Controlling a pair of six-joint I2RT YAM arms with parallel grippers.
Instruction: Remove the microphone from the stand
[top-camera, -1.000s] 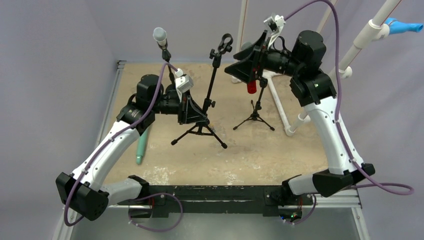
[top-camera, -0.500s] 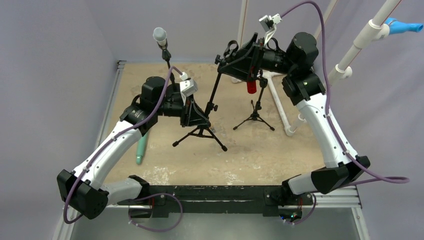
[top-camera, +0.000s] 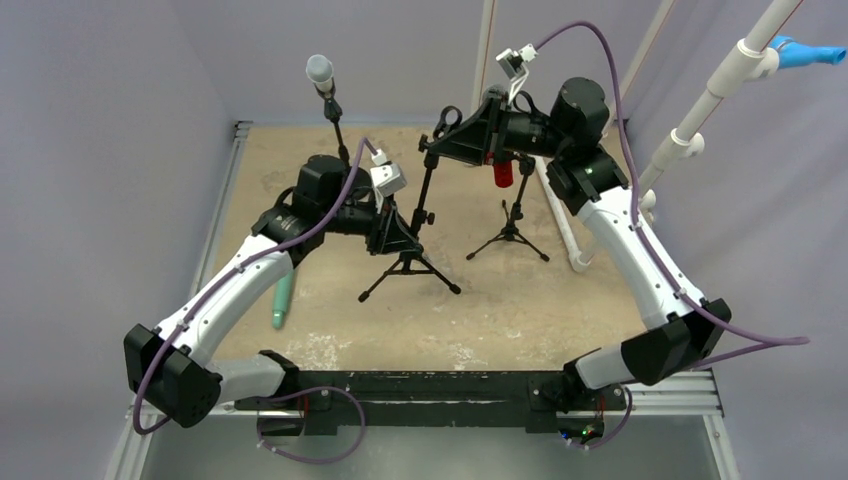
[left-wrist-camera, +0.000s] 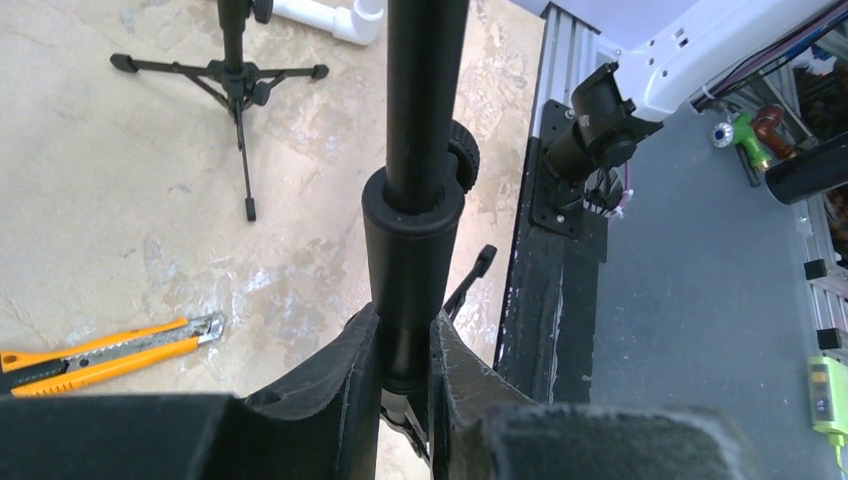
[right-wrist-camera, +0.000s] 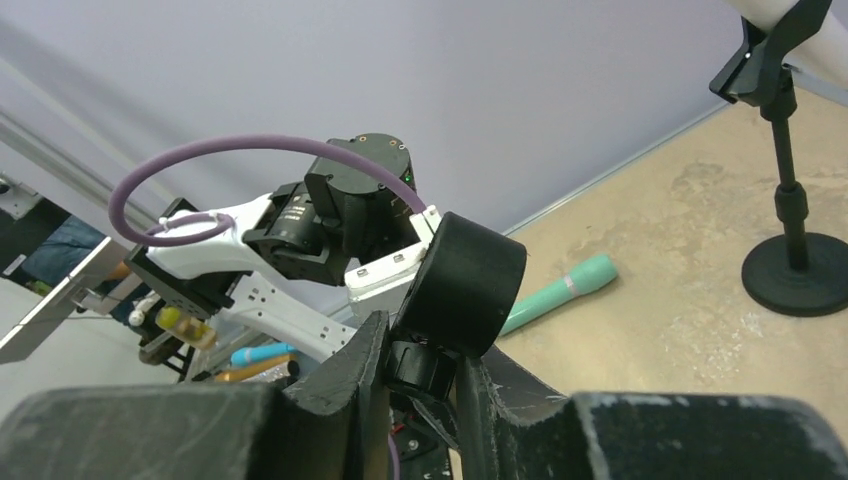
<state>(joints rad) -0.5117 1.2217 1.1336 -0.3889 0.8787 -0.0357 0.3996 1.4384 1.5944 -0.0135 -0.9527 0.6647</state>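
Your left gripper (left-wrist-camera: 405, 345) is clenched on the thick sleeve of the tripod stand (left-wrist-camera: 425, 100) and holds it up above the table (top-camera: 530, 300). Your right gripper (right-wrist-camera: 418, 352) is closed on the neck just under a short black cylinder, which seems to be the empty microphone (right-wrist-camera: 465, 280) clip, seated at the top of the stand. The step in hand is the grasp. Next, I think, you open the right gripper and let go of the stand top without tilting the stand.

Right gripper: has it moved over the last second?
Yes. The right gripper swung left, away from the red microphone on its unmoved small tripod, and its fingers now close on the centre stand top.
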